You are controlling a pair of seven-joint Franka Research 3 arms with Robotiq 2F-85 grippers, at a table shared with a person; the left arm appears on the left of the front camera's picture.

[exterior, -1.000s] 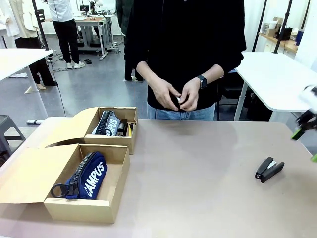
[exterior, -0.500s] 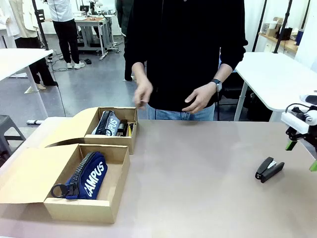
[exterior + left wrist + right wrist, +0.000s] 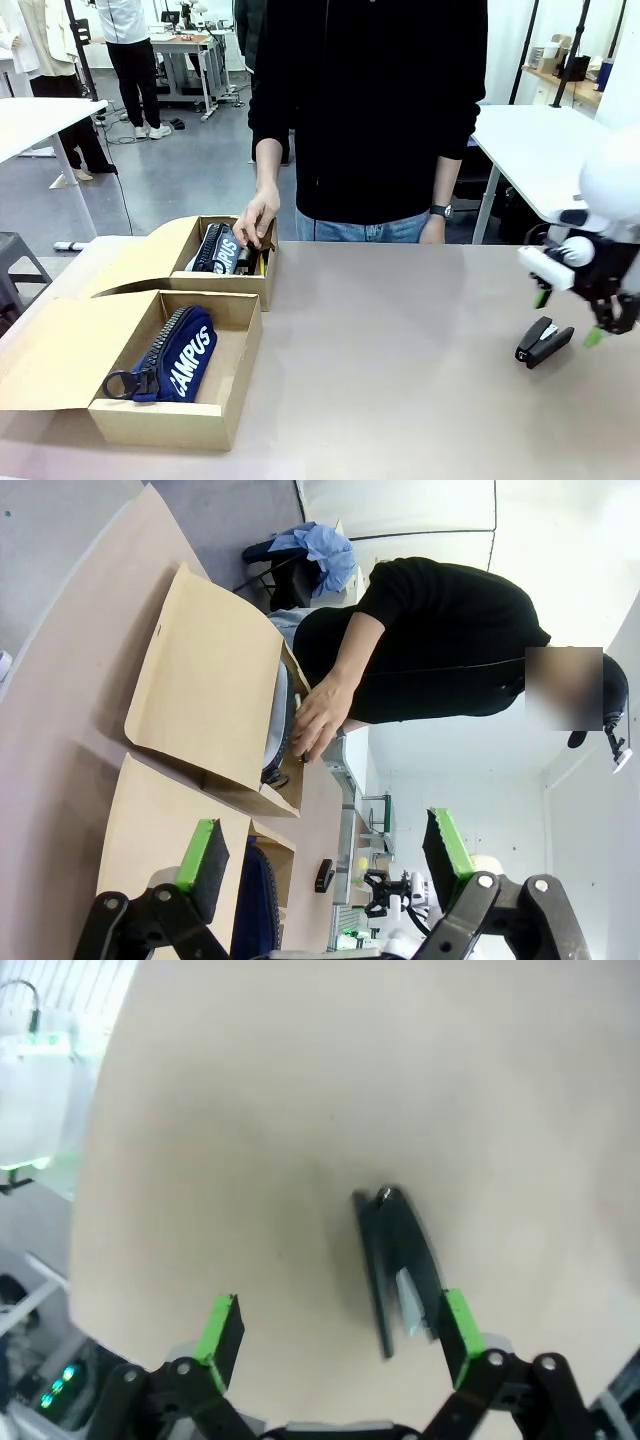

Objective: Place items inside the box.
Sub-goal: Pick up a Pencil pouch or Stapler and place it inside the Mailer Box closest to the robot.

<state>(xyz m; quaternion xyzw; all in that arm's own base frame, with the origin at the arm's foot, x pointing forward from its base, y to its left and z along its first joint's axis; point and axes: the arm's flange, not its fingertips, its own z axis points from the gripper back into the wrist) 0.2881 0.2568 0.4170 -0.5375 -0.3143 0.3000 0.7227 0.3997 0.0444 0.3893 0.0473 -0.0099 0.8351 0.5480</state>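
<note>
Plainly, the black stapler (image 3: 544, 342) is the piece not yet boxed. It lies on the bench (image 3: 400, 340) with the right claw (image 3: 567, 317) hovering just above it, jaws spread wide and holding nothing.

I judge it stiff and dense for its size, with a smooth dark shell that could slide against the pads (image 3: 458, 1325). Its sprung, hinged top would give under a squeeze from above. The safer hold is across its two narrow flanks near the middle of its length, so it neither pivots nor tips.

From the right wrist, the stapler (image 3: 395, 1260) sits off centre between the jaws, close to one pad, with its long axis running roughly along the fingers. The right claw (image 3: 340, 1335) would likely need to centre itself before closing.

The front view adds the goal. Well apart from the stapler, toward the robot's left, stand the near box (image 3: 235, 400) holding the navy pouch lettered "CAMPUS" (image 3: 185, 352), and the far box (image 3: 225, 290) with a grey pouch (image 3: 212, 247).

A person's hand (image 3: 255, 222) reaches into the far box. The left wrist view shows the left claw (image 3: 325, 865) spread and empty, far from the stapler.
</note>
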